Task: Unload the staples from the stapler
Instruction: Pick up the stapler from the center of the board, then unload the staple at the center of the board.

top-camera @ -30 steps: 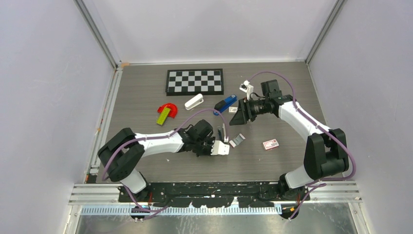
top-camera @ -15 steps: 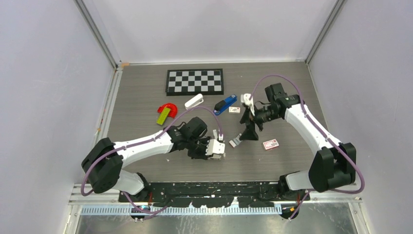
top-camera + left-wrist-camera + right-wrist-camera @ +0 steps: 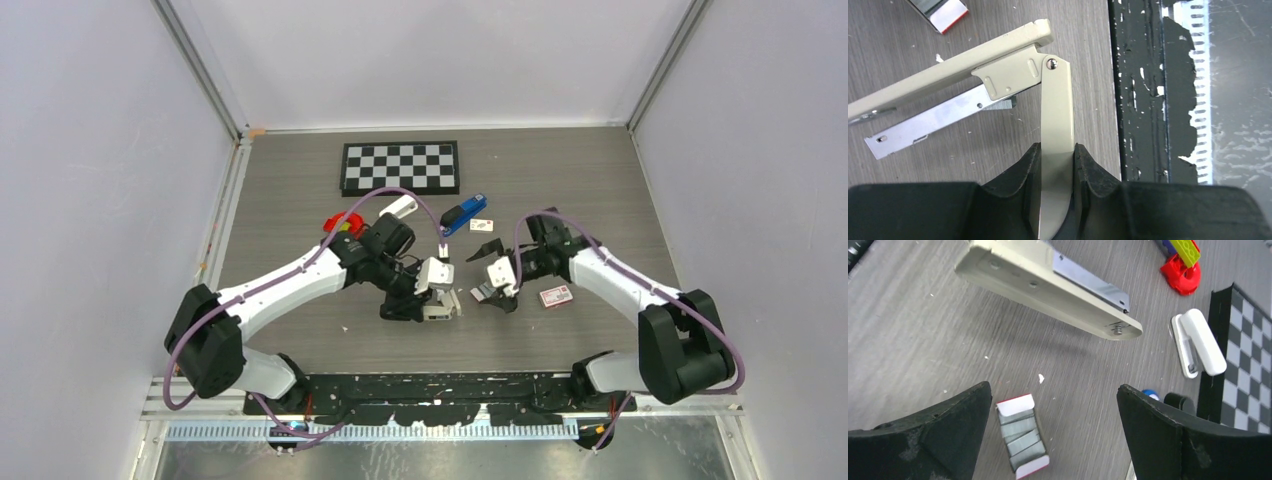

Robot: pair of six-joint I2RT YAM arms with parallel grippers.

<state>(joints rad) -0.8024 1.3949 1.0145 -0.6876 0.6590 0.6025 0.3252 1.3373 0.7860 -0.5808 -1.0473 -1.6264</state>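
My left gripper [image 3: 1057, 150] is shut on one arm of a cream stapler [image 3: 1055, 105] that is hinged wide open well above the table. Its metal magazine [image 3: 938, 120] sticks out, and a strip of staples [image 3: 1000, 104] shows near the hinge. From above, the left gripper [image 3: 432, 290] and cream stapler [image 3: 438, 272] are near the table's middle. The small blue stapler [image 3: 463, 214] lies untouched near the checkerboard. My right gripper [image 3: 1055, 405] is wide open and holds nothing. It hovers over an open tray of staples [image 3: 1023, 437], with the cream stapler [image 3: 1048, 285] ahead of it.
A checkerboard [image 3: 400, 166] lies at the back. A white stapler [image 3: 398, 207] and a red-and-green toy [image 3: 342, 228] sit left of the blue one. A red-and-white staple box [image 3: 556, 296] lies right of my right gripper [image 3: 493, 275], and a small card [image 3: 482, 225] lies by the blue stapler.
The right arm swung from the back of the table down over the staple tray and its jaws opened wide. The left arm rose, still holding the cream stapler.
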